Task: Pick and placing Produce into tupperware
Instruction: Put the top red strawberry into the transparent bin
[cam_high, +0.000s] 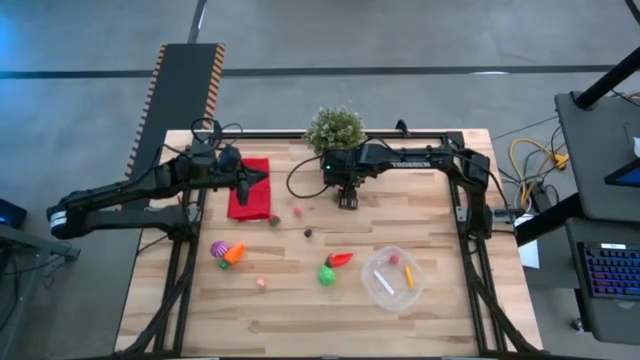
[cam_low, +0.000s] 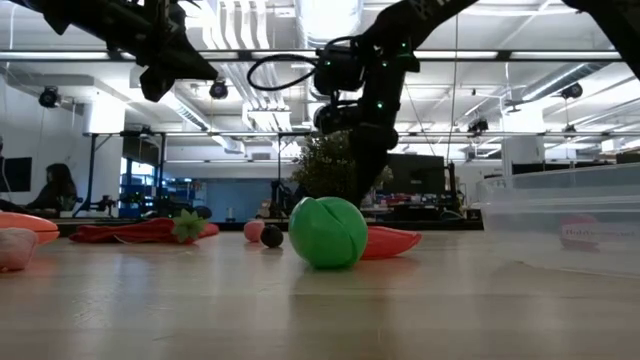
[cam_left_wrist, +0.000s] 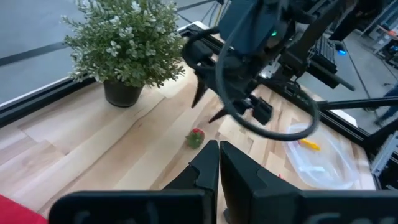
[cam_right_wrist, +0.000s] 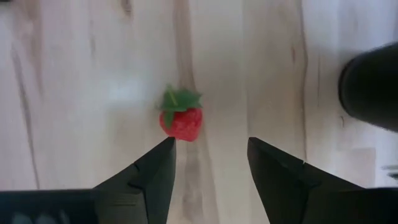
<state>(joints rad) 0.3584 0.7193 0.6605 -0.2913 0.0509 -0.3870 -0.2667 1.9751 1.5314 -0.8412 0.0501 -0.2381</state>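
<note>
My right gripper (cam_high: 347, 203) hangs open above the table, fingers pointing down. In the right wrist view its fingers (cam_right_wrist: 211, 146) stand just short of a red strawberry with a green cap (cam_right_wrist: 181, 118), which lies on the wood (cam_high: 297, 210) untouched. My left gripper (cam_high: 258, 179) is shut and hovers over the red cloth; its own view shows the fingers (cam_left_wrist: 219, 152) closed together. The clear round tupperware (cam_high: 393, 278) sits near the right front and holds a red piece, an orange piece and a white piece. A green ball (cam_high: 327, 274) and a red pepper (cam_high: 340, 259) lie beside it.
A potted plant (cam_high: 335, 128) stands at the far edge. The red cloth (cam_high: 249, 189) lies at the left with a red-green piece (cam_high: 274, 220) at its corner. A dark berry (cam_high: 308, 232), purple and orange pieces (cam_high: 226, 250) and a pink piece (cam_high: 262, 282) are scattered about.
</note>
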